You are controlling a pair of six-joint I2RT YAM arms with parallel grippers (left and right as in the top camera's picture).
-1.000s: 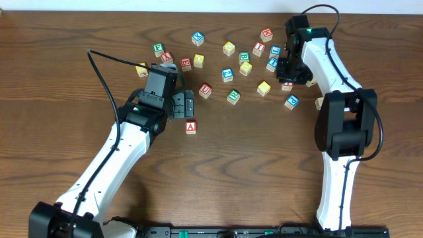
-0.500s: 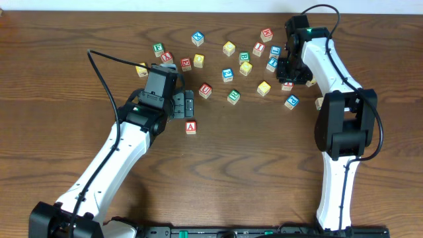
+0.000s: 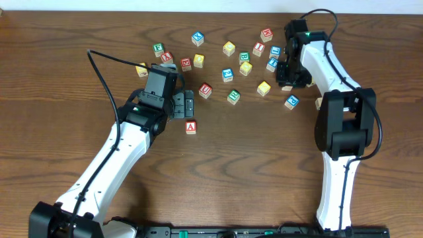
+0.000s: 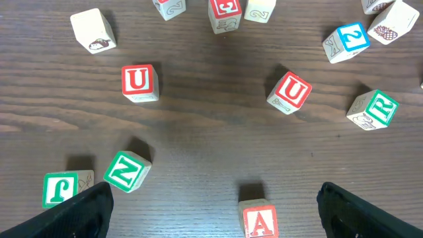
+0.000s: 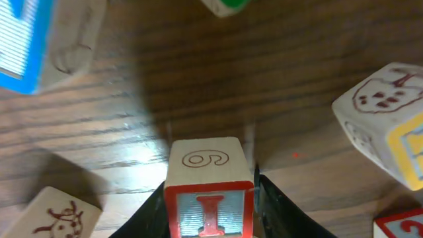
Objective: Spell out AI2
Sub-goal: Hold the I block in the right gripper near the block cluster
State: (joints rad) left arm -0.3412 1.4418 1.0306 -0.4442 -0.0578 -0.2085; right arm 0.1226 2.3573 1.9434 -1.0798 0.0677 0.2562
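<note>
A (image 4: 260, 220) is found nearest, flat on the table (image 3: 251, 165), red letter up. In the left wrist view it is seen low in the gap of the left gripper (image 4: 213, 198), closer to the finger at the right of the picture and touched by neither. The jaws are spread wide and nothing is held. From overhead, A is seen just beside that gripper on its near side.

Farther out, 2 (image 4: 350, 39) is noted, blue, tilted, well apart from the left gripper, past two red U blocks (image 4: 139, 82).

Farthest, at the right of the scatter, I (image 5: 209, 205) sits not yet clamped between the fingers (image 5: 271, 208) of the right gripper (image 3: 286, 76), red letter facing the wrist camera. It is not lifted off the wood.

Surface: dark brown wood grain, loose blocks (image 3: 264, 88) strewn across the far half. A pale strip (image 3: 198, 5) is seen beyond the far edge.
</note>
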